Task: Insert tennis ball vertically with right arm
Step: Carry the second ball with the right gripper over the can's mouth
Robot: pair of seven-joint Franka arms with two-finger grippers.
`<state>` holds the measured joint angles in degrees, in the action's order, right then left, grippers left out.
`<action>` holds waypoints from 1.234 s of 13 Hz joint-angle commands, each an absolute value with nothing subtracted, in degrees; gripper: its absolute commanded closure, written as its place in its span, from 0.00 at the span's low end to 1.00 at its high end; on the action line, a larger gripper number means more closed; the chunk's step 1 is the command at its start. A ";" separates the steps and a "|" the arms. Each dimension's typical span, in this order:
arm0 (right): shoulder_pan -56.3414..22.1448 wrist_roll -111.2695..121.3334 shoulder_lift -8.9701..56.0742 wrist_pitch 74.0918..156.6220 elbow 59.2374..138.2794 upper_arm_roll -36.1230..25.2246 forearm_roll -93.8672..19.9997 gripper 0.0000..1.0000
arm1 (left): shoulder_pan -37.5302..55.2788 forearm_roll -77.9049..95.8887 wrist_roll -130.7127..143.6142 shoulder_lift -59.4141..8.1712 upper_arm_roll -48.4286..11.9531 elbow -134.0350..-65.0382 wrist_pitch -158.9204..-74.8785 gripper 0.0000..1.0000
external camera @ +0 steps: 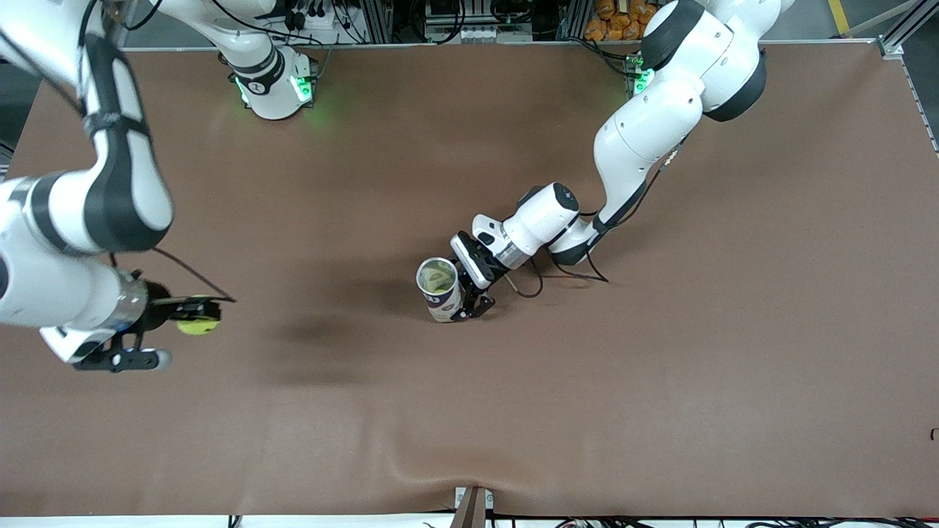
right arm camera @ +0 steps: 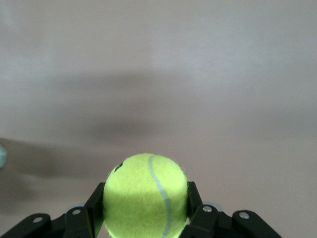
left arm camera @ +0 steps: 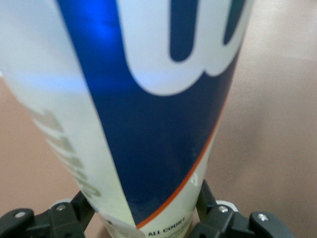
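Note:
A yellow-green tennis ball [external camera: 199,315] is held between the fingers of my right gripper [external camera: 196,314], up over the brown table at the right arm's end. In the right wrist view the ball [right arm camera: 145,194] fills the gap between the black fingers [right arm camera: 94,208]. A tennis ball can [external camera: 439,287] with a white and blue label stands upright with its mouth open near the table's middle. My left gripper [external camera: 461,302] is shut on the can's lower part. In the left wrist view the can [left arm camera: 148,99] fills the frame between the fingers [left arm camera: 207,198].
The brown table [external camera: 660,381] stretches wide around the can. The arms' bases [external camera: 275,88] stand along the edge farthest from the front camera. A cable [external camera: 565,273] loops on the table beside the left arm's wrist.

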<state>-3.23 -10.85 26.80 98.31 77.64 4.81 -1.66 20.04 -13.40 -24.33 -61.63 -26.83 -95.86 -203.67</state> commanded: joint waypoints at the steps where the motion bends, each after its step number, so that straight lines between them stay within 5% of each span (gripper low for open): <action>1: -7.89 -22.89 24.79 98.88 79.98 4.31 -5.70 0.50 | 19.16 -14.77 -23.73 -61.35 -27.07 -96.68 -203.64 0.16; 10: -28.63 -61.76 25.40 105.45 79.72 4.04 -7.74 0.50 | 19.16 -14.77 -23.73 -61.35 -27.07 -97.03 -203.64 0.16; 16: -32.60 -68.20 29.17 112.15 79.72 3.96 -4.23 0.49 | 18.99 -15.55 -23.73 -61.35 -27.07 -96.94 -203.64 0.16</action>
